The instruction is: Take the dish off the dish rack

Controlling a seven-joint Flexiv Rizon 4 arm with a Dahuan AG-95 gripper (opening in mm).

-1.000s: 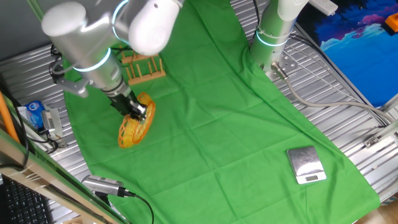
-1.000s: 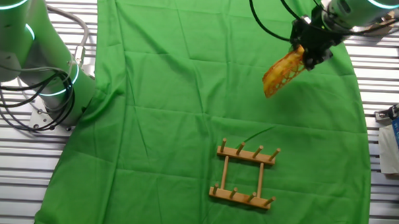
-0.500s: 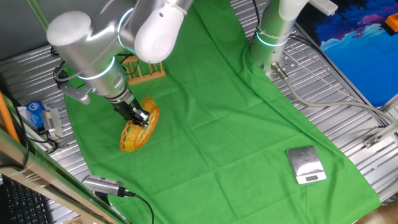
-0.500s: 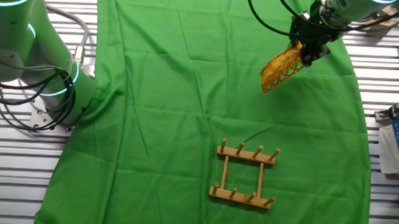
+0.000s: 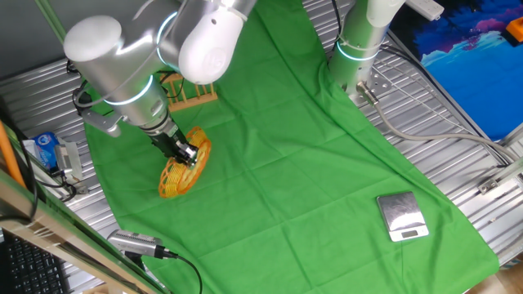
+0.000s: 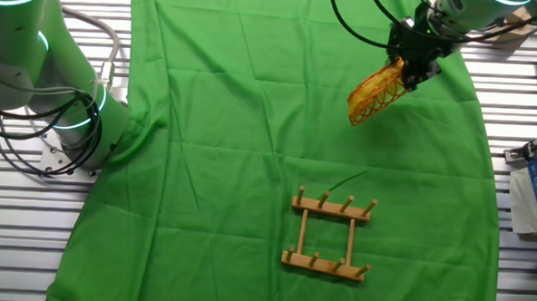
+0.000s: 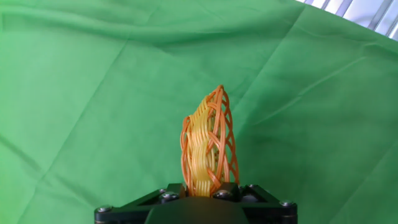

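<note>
The dish (image 5: 182, 167) is a yellow-orange woven oval. My gripper (image 5: 186, 152) is shut on its rim and holds it tilted over the green cloth, its low end near the cloth. In the other fixed view the dish (image 6: 374, 93) hangs from the gripper (image 6: 405, 67) well away from the dish rack (image 6: 329, 235). The wooden rack with upright pegs stands without a dish; it also shows behind the arm (image 5: 189, 88). In the hand view the dish (image 7: 207, 144) stands on edge between the jaws of the gripper (image 7: 205, 186).
A green cloth (image 5: 310, 171) covers the table. A silver scale (image 5: 402, 216) lies at its near right. A second robot base (image 5: 359, 41) stands at the back. A blue-white carton (image 5: 47, 150) and cables lie off the cloth at the left.
The gripper has carried the dish a little further from the rack and slightly lower; most of that shift came in the first half second. The rack has not moved.
</note>
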